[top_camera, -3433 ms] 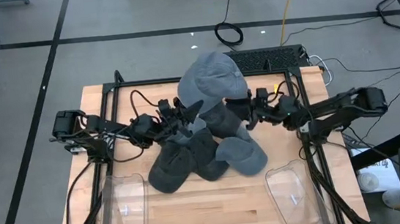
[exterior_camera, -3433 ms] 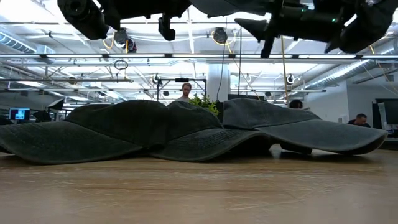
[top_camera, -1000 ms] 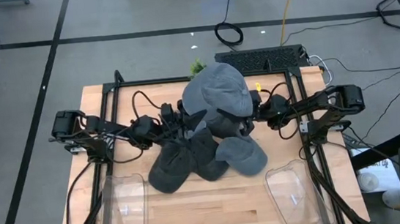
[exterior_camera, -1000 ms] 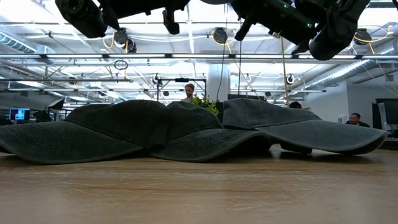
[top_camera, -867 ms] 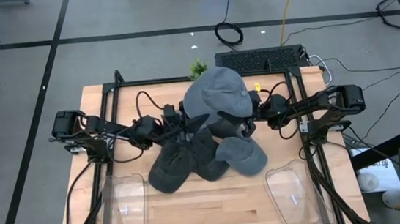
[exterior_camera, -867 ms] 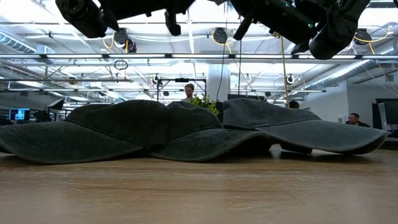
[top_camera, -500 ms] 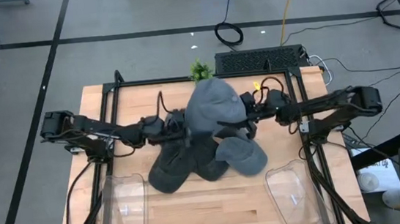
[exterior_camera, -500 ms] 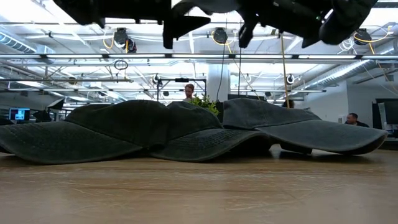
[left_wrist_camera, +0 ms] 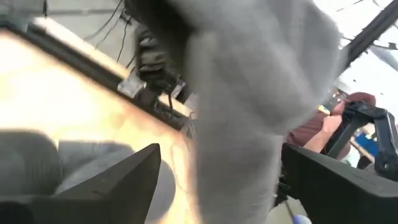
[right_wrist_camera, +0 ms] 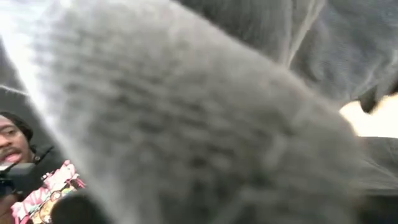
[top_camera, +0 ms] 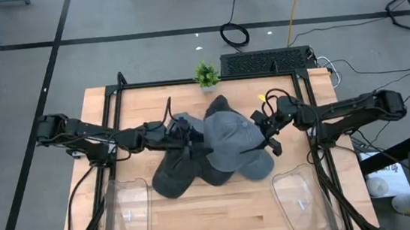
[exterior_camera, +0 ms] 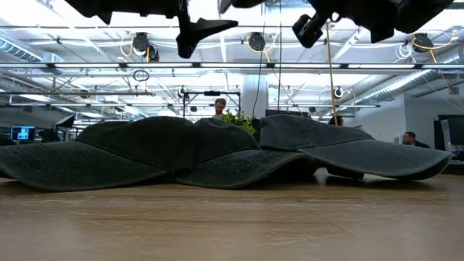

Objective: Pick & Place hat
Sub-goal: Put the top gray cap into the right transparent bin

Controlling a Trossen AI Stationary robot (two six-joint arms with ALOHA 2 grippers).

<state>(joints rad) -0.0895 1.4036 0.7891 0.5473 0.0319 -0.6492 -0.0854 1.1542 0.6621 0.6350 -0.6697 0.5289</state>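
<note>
Overhead and table-level views sharing the hat pile (top_camera: 195, 169); wrist cameras hat-close.

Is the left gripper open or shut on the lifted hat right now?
Open. In the left wrist view the left gripper's two dark fingers stand wide apart, with the lifted hat hanging between them, unclamped.

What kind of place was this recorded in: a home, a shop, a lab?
Most likely a robotics lab or open workshop floor. The low view shows exposed ceiling trusses and a monitor in the room behind; the high view shows cables on bare floor around a wooden table piled with hats.
</note>
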